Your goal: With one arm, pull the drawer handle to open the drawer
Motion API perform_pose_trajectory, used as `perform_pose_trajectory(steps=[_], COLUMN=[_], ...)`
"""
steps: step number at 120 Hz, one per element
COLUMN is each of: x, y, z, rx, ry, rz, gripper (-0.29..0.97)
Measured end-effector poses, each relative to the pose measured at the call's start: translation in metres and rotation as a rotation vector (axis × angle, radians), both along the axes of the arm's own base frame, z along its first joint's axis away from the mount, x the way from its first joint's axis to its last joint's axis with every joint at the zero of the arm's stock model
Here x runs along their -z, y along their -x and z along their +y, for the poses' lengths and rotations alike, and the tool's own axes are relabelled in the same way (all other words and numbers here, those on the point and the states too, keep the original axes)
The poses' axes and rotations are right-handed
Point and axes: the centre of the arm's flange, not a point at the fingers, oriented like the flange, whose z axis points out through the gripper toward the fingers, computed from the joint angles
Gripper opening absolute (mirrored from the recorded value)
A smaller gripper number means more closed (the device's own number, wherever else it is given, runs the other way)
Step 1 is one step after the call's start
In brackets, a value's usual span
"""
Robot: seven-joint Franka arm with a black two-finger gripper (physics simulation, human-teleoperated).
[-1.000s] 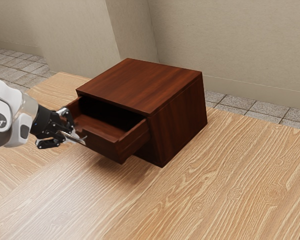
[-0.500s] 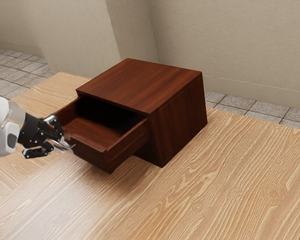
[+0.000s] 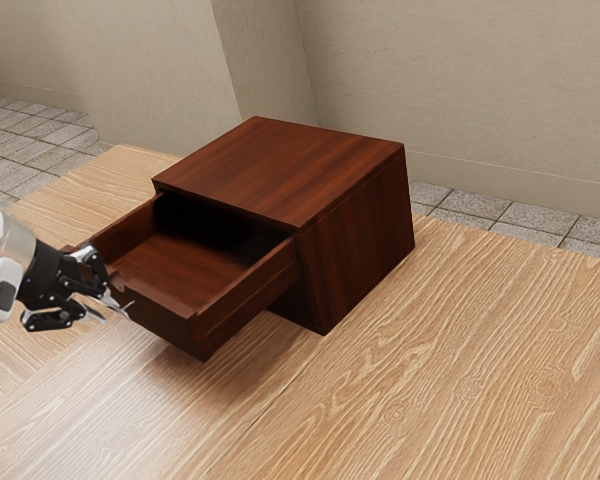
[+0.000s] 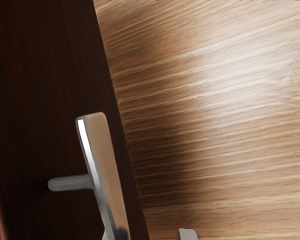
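The dark wooden drawer (image 3: 248,295) stands well out of its cabinet (image 3: 280,165), most of its bare inside exposed, its front reaching toward the exterior view's left over the pale wooden surface (image 3: 430,380). The black gripper (image 3: 100,295) sits at that front with the jaws a narrow way apart and the metal handle (image 3: 118,305) between them; one is at its drawer side, the other stands clear of it. The wrist view gives the handle (image 4: 101,170) as a flat, polished bar held off the drawer front by a short post (image 4: 67,183). I judge the bar stiff and hard but smooth enough to slip, so the hold belongs across its flat faces near the middle. The drawer looks rigid and fairly light, and a straight pull along its travel should keep it from binding
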Motion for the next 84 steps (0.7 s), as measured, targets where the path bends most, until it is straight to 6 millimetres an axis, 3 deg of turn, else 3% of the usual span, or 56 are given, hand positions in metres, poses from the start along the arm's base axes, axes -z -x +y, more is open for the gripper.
perform_pose_trajectory(steps=[18, 24, 34, 42, 47, 52, 55, 60, 66, 84], x=[-0.004, -0.013, -0.041, -0.079, -0.129, -0.184, -0.201, -0.203, -0.194, -0.177], y=[0.0, 0.003, 0.008, 0.01, -0.016, -0.051, -0.071, -0.099, -0.114, -0.115], z=[-0.001, -0.002, 0.003, 0.009, -0.002, -0.029, -0.045, -0.062, -0.073, -0.082], rx=[-0.002, -0.003, -0.015, -0.023, 0.015, 0.061, 0.067, 0.048, -0.004, -0.211], ry=[-0.003, -0.01, -0.017, -0.029, -0.076, -0.117, -0.12, -0.09, -0.036, 0.097], rz=[-0.002, -0.014, -0.046, -0.068, -0.05, -0.035, -0.012, 0.048, 0.12, 0.259], gripper=[-0.02, -0.03, 0.07, 0.12, 0.18, 0.27, 0.32, 0.39, 0.45, 0.57])
